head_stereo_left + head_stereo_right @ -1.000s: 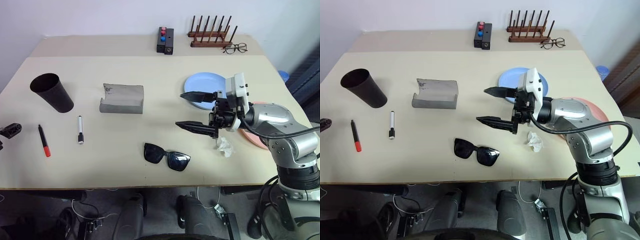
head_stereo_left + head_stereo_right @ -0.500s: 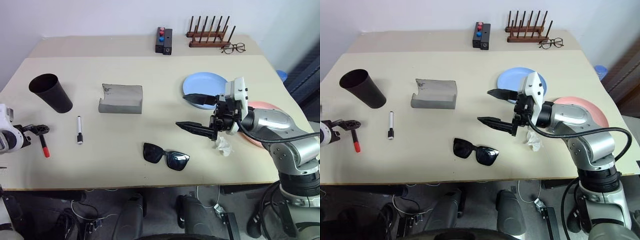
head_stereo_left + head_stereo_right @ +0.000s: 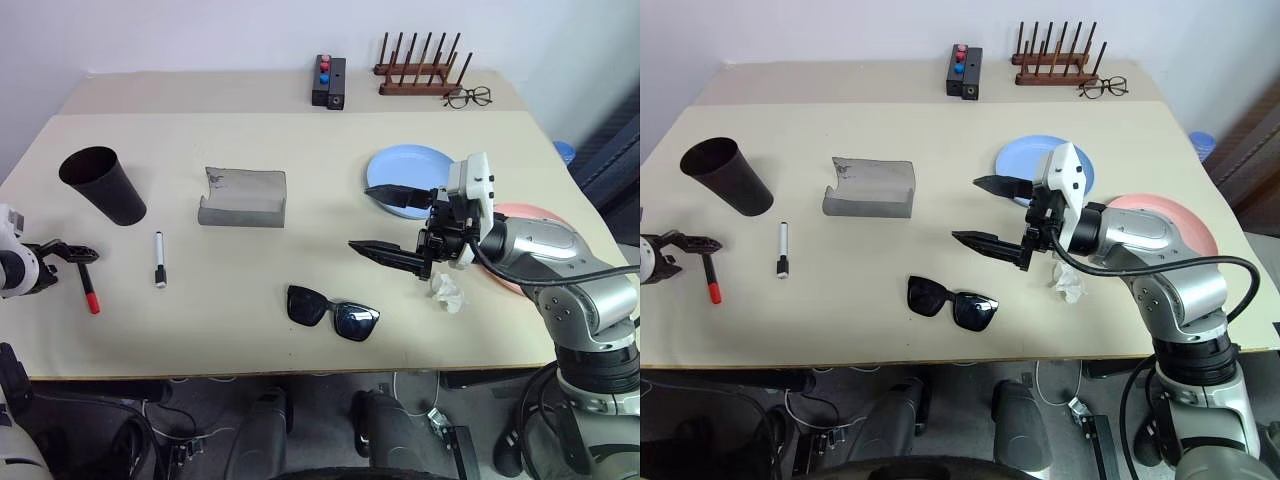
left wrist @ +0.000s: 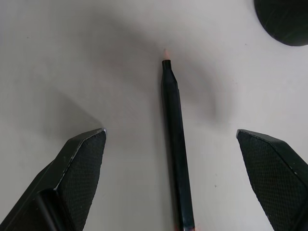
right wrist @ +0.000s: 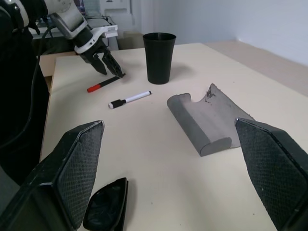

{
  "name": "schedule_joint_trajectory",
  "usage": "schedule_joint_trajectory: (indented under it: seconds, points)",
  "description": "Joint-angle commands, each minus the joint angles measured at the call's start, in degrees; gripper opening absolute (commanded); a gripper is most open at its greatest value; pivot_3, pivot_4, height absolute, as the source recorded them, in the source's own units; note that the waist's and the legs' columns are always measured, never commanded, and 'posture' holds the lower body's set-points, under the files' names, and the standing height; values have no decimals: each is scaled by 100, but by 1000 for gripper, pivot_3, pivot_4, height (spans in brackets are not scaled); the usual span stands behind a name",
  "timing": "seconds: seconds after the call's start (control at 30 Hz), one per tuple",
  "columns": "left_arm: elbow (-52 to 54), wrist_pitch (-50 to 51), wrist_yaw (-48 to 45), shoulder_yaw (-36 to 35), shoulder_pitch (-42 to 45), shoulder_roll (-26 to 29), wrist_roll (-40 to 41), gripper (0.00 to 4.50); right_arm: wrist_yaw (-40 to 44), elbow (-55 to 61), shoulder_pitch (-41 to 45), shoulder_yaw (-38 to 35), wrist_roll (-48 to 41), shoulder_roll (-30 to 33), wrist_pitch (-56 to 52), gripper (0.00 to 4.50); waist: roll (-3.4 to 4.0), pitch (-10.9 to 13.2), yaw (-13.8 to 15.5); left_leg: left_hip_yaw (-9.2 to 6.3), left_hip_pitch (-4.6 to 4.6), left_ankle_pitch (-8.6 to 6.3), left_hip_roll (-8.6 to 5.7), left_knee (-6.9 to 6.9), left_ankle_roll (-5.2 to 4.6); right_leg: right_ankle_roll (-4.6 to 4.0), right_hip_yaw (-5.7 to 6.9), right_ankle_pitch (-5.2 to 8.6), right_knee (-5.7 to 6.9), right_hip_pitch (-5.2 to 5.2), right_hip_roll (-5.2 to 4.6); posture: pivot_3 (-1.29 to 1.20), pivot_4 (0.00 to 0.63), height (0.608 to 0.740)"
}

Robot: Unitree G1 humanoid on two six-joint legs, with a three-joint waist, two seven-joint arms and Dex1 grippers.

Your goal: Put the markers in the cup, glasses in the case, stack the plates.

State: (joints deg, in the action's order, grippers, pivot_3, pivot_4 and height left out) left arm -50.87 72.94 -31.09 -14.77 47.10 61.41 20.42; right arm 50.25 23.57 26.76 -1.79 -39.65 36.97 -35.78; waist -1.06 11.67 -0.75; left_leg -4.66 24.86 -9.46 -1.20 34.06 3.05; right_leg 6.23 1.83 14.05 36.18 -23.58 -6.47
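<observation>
Left gripper [image 3: 72, 250] now down, red marker [image 3: 88, 288] between spread jaws, seemingly untouched

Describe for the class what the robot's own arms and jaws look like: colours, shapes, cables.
The right arm is rounded silver-grey metal with a white wrist block and a black cable looping along it. The right gripper and left gripper each have two long, tapered black jaws with textured pads.

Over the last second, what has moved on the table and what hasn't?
The left gripper has come in from the table's left edge and now hangs open over the red marker, its fingers either side of the black end, nothing gripped yet. The right gripper stayed open above the table between the case and the blue plate. The white marker, cup, sunglasses and pink plate lie where they were.
</observation>
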Motion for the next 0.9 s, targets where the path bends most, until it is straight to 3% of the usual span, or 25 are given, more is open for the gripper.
schedule_joint_trajectory:
  seconds: [0.03, 0.23, 0.57, 0.67, 0.9]
  points:
    - [-424, -97, -396, 341, 299, 125, -259, 4500, -2, 159, 25, -68, -49, -73, 140, 4430, 0, 0, -2, 0, 0, 0, 0, 0, 0, 0, 0, 0, 0, 0, 0, 0, 150, 740]
    - [-1015, -364, -756, 643, 924, 109, -589, 4500, -3, 186, -23, -62, -42, -81, 166, 4430, -6, -1, 0, 0, 0, 1, 0, 1, -1, 1, 1, 0, 2, 0, 0, 0, 150, 740]
    - [-1765, -240, -766, 412, 1305, 154, -730, 4500, -66, 201, -108, -114, -15, -45, 246, 4430, -9, -1, -22, 0, 0, 1, 1, 1, -2, 17, 1, -8, 3, 0, 1, 0, 150, 740]
    - [-1778, -294, -892, 483, 1205, 156, -814, 3662, -73, 191, -113, -123, -14, -41, 253, 4500, -9, -1, -19, 1, 0, 1, 1, 1, -2, 17, 0, -9, 4, 0, 1, 0, 150, 740]
    - [-1825, -341, -984, 523, 1088, 130, -970, 184, -63, 119, -108, -110, 40, -21, 299, 4500, -11, -2, -3, 1, 0, 1, 1, 3, -2, 17, 0, -9, 4, 0, 1, 0, 150, 740]
